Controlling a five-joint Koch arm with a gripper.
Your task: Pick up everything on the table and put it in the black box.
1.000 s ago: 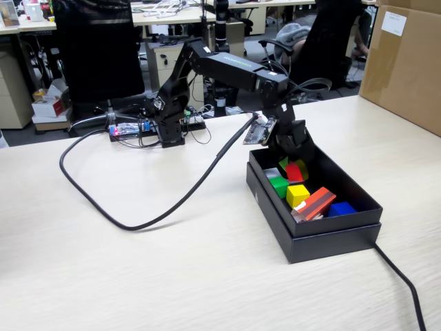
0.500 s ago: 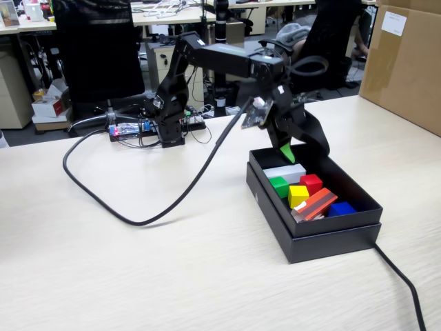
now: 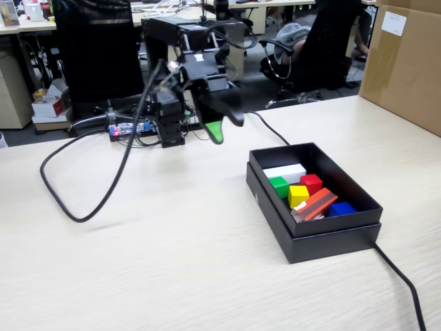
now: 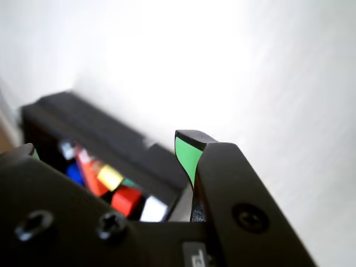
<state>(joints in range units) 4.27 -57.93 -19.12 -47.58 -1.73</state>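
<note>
Three cubes lie inside the black box [image 3: 313, 238]: the yellow cube [image 3: 298, 195], the green cube [image 3: 279, 186] and the red cube [image 3: 311, 183]. In the fixed view the green cube sits left of the yellow cube, touching it or just beside it; the red cube sits just behind and right of the yellow cube. A white block [image 3: 284, 172] lies behind the three cubes, near the far wall of the box. An orange-red striped block [image 3: 316, 204] lies tilted, just in front of the yellow cube. A blue piece [image 3: 341, 208] lies at the right of the striped block.

The black box stands on the table [image 3: 172, 269], right of centre in the fixed view. A brown carton [image 3: 403, 62] stands on the table at the far right, well apart from the box.

My arm is folded back over its base, at the far side of the table. My gripper [image 3: 224, 123] hangs in the air left of the box, well apart from it. My jaws stand apart and hold nothing. One finger carries a green pad [image 3: 215, 131]; the same green pad [image 4: 188, 157] shows in the wrist view, with open space beside it.

In the wrist view the box [image 4: 111, 139] appears blurred at lower left, past my gripper [image 4: 105, 150]. The yellow cube [image 4: 110, 177] and red cube [image 4: 125, 200] show inside it, beside the white block [image 4: 153, 209].

A black cable [image 3: 89, 200] loops across the table at the left. A second cable [image 3: 403, 286] runs off from the near right corner of the box.
</note>
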